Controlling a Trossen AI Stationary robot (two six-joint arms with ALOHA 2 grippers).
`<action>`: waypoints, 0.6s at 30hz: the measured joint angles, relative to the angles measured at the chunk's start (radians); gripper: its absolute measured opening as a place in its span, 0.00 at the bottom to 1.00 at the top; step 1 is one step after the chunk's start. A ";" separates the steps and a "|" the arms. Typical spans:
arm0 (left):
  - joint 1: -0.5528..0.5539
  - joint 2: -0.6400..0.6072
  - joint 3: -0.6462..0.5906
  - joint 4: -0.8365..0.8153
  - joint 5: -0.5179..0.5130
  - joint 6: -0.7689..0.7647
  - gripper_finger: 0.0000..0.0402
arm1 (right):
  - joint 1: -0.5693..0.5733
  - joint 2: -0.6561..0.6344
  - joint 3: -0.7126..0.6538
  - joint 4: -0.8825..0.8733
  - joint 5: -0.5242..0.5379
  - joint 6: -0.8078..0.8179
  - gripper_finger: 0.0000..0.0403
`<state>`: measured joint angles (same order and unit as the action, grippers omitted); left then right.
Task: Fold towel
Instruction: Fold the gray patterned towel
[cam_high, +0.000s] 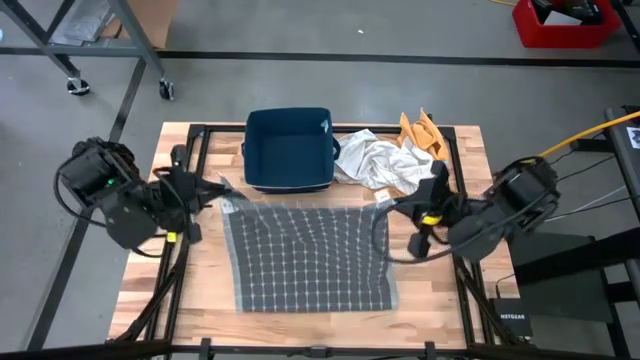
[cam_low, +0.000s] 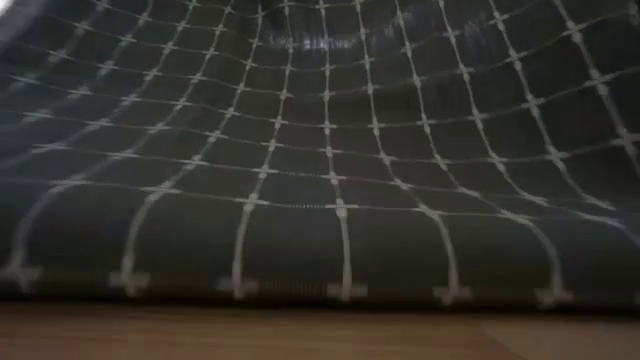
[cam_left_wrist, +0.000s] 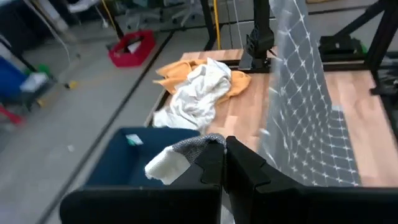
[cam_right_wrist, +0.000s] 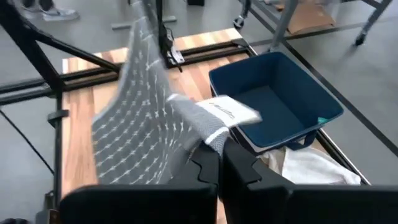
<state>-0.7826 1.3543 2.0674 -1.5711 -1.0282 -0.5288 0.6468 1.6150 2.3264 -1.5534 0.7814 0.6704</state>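
High view showed the grey gridded towel (cam_high: 310, 258) spread across the middle of the wooden table (cam_high: 440, 300), its near edge lying flat and its far edge raised between the two arms. The left gripper (cam_high: 222, 187) was positioned at the towel's far left corner, and the right gripper (cam_high: 385, 204) at the far right corner. Left wrist view showed the left gripper's (cam_left_wrist: 224, 152) fingers pressed together, pinching a towel corner that protruded beyond the fingertips. Right wrist view showed the right gripper (cam_right_wrist: 221, 149) with jaws likewise clamped on the opposite corner, the cloth hanging away from it toward the table.

Low view was filled by the towel (cam_low: 330, 170), its lower hem resting on the wood.

A dark blue bin (cam_high: 290, 148) stood at the far edge of the table, just behind the towel. A crumpled white cloth (cam_high: 378, 162) lay beside the bin, overlapping an orange cloth (cam_high: 422, 132) near the far right corner.
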 joint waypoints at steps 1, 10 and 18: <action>0.000 -0.009 0.000 0.000 -0.014 0.018 0.00 | 0.000 -0.016 0.000 0.017 -0.015 -0.028 0.00; 0.000 -0.064 0.000 0.015 -0.040 0.084 0.00 | -0.026 -0.141 0.000 0.138 -0.086 -0.310 0.00; 0.000 -0.067 0.000 0.001 -0.011 0.067 0.00 | -0.097 -0.145 -0.040 -0.005 -0.176 -0.280 0.00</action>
<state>-0.7825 1.2872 2.0670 -1.5701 -1.0389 -0.4616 0.5502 1.4703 2.2865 -1.5581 0.6049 0.3901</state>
